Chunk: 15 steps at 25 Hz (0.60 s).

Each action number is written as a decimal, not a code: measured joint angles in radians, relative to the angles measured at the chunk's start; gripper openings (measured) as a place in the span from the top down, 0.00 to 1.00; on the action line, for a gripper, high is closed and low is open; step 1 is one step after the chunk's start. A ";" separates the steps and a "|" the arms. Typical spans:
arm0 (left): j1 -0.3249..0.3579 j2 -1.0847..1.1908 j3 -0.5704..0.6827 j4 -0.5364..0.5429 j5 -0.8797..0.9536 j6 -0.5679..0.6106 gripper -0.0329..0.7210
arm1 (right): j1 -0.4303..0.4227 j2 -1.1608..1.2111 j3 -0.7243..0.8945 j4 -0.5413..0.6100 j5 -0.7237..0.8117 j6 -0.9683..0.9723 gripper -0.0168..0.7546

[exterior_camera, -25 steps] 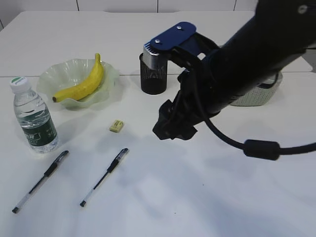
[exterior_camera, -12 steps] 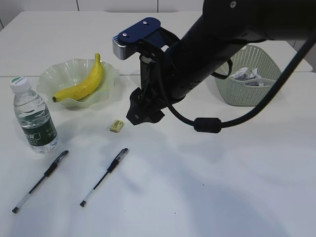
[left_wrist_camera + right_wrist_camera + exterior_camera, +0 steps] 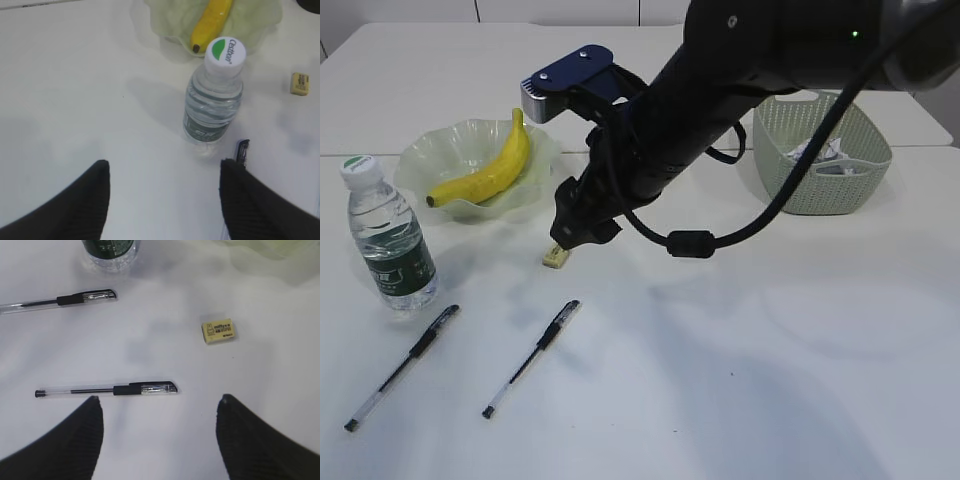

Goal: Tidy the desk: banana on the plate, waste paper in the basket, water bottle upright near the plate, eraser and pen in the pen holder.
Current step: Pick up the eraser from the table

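Observation:
The banana (image 3: 485, 170) lies on the green plate (image 3: 440, 148). To the plate's left the water bottle (image 3: 388, 238) stands upright. The yellow eraser (image 3: 556, 258) lies on the table, half covered by my right gripper (image 3: 578, 230), which hangs open well above the table, short of it. In the right wrist view the eraser (image 3: 218, 330) lies ahead and right of the open, empty right gripper (image 3: 159, 402), and one pen (image 3: 107, 389) lies just ahead. Two pens (image 3: 402, 367) (image 3: 532, 357) lie at the front left. Waste paper (image 3: 817, 150) is in the basket (image 3: 865, 120). The pen holder is hidden behind my right arm. My left gripper (image 3: 165, 170) is open over bare table, short of the bottle (image 3: 214, 95).
The right arm (image 3: 740, 70) reaches across the middle of the table from the upper right, its cable (image 3: 692, 243) looping low. The pale green basket stands at the back right. White table surface stretches across the front and right.
My right arm has swung left from the basket side towards the eraser, uncovering the basket and hiding the pen holder. Its jaws stayed open. Nothing on the table moved.

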 joint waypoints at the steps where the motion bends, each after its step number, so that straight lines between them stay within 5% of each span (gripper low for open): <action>1: 0.011 0.013 0.000 -0.015 -0.004 0.011 0.30 | 0.000 0.013 -0.008 0.006 0.000 -0.006 0.30; 15: 0.021 0.124 0.000 -0.100 -0.018 0.070 0.32 | 0.000 0.162 -0.146 0.057 0.002 -0.058 0.30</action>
